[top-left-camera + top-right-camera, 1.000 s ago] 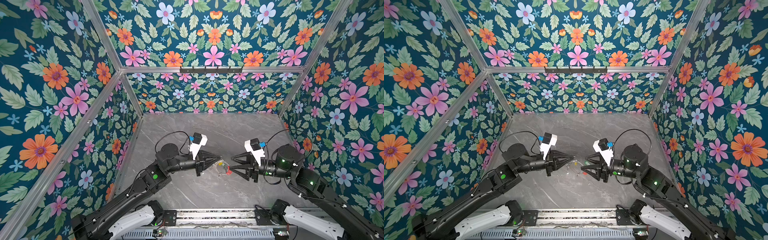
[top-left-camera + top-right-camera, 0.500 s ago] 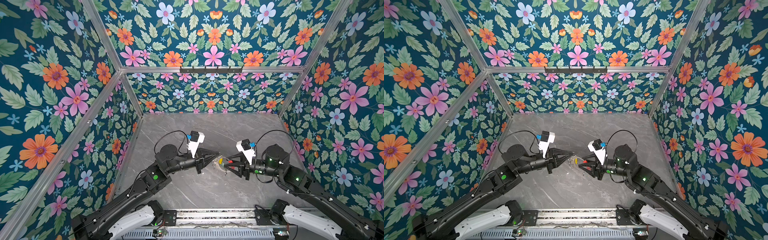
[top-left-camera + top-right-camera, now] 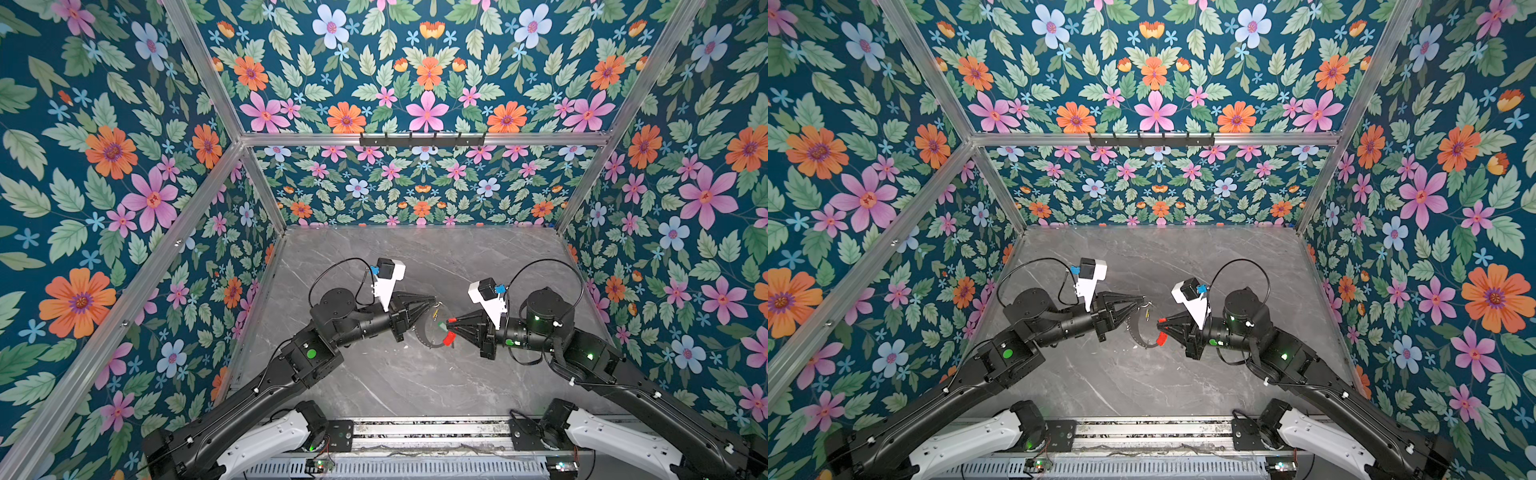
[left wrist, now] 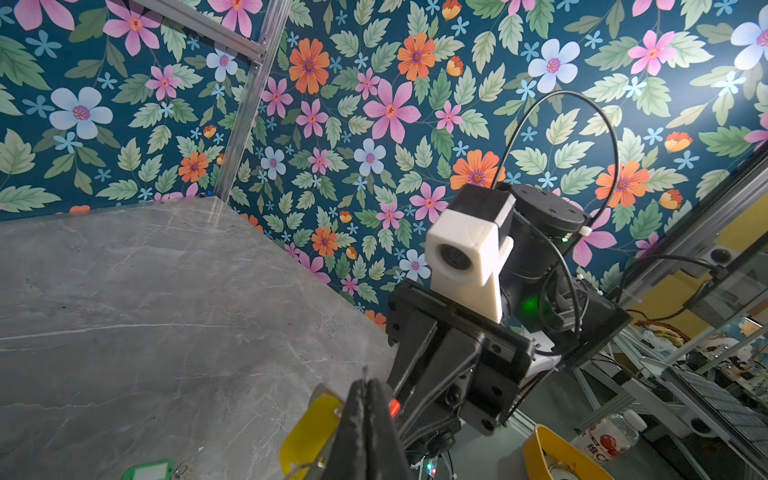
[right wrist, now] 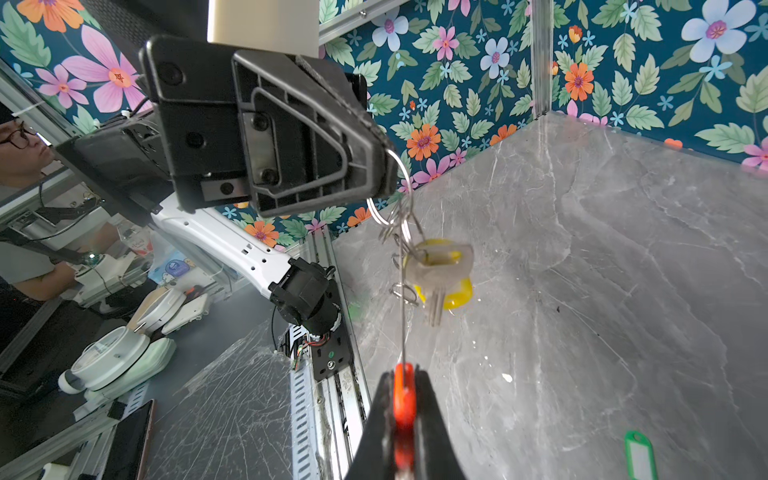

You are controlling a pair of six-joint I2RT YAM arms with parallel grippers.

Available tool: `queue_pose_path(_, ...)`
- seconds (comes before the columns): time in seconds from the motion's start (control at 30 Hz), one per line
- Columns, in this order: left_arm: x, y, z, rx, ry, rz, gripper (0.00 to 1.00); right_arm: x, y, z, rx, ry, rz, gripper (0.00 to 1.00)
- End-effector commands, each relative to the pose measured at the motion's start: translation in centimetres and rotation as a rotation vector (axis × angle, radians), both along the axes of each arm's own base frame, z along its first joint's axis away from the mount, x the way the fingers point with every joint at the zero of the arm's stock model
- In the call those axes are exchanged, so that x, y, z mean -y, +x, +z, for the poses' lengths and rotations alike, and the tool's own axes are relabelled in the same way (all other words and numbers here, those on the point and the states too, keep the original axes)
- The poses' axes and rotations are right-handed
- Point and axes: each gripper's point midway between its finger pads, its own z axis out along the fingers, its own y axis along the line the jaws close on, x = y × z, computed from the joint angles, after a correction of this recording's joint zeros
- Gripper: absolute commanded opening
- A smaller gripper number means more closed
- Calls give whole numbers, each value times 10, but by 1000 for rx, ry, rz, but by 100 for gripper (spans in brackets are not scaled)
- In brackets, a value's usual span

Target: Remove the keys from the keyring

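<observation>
Keyring (image 5: 402,332) aloft, edge-on; yellow-tagged key (image 5: 436,291) dangling from it; green tag (image 5: 639,455) flat on tabletop (image 5: 623,249), apart.

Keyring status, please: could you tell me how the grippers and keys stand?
Left gripper shut on keyring wire, right gripper shut on its red sleeve. Yellow-tagged key hanging between them. Green tag loose on table.

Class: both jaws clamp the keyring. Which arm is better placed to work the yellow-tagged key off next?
Probably left: the yellow-tagged key hangs beside the left jaws, while the right jaws anchor the keyring by its red sleeve, farther away.
</observation>
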Motion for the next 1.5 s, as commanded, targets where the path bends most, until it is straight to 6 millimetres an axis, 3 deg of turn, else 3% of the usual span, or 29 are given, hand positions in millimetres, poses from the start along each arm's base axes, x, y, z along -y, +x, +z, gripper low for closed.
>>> queue_pose_path(0.0,-2,1,8,14,-16,13,0,0,3,9,33,14,-19,0)
queue_pose_path(0.3,-3,10,3,-2,25,63,0,0,2,13,78,-35,-52,0)
queue_pose_path(0.53,-3,13,-1,-9,41,84,0,-13,-1,4,175,-182,-84,0)
queue_pose_path(0.83,-4,14,-5,-15,56,93,0,-15,1,14,217,-182,-113,0)
queue_pose_path(1.03,-5,11,-6,15,42,83,0,-32,-23,12,176,-145,47,0)
queue_pose_path(1.23,-14,-9,9,146,-96,28,0,-29,-36,15,172,-135,104,31)
queue_pose_path(1.47,-23,-29,21,270,-231,-30,0,-17,-51,27,209,-64,139,41)
